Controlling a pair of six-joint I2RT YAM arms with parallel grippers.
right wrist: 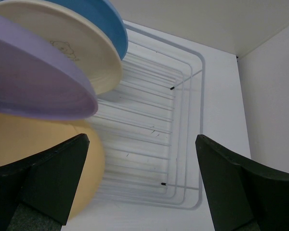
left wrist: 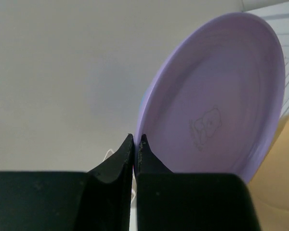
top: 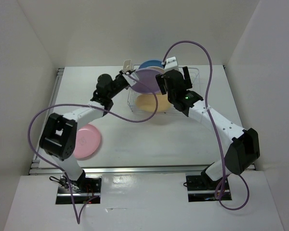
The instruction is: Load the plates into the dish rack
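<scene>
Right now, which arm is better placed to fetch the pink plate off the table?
Probably left. The pink plate lies on the table right beside the left arm, while the right end effector hangs open over the dish rack, farther away.

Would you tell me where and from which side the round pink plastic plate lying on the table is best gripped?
Probably by its thin rim, on the exposed edge toward the middle of the table, coming down from above with the jaws straddling it. The round pink plastic plate lies flat, and the left arm covers its other side.
</scene>
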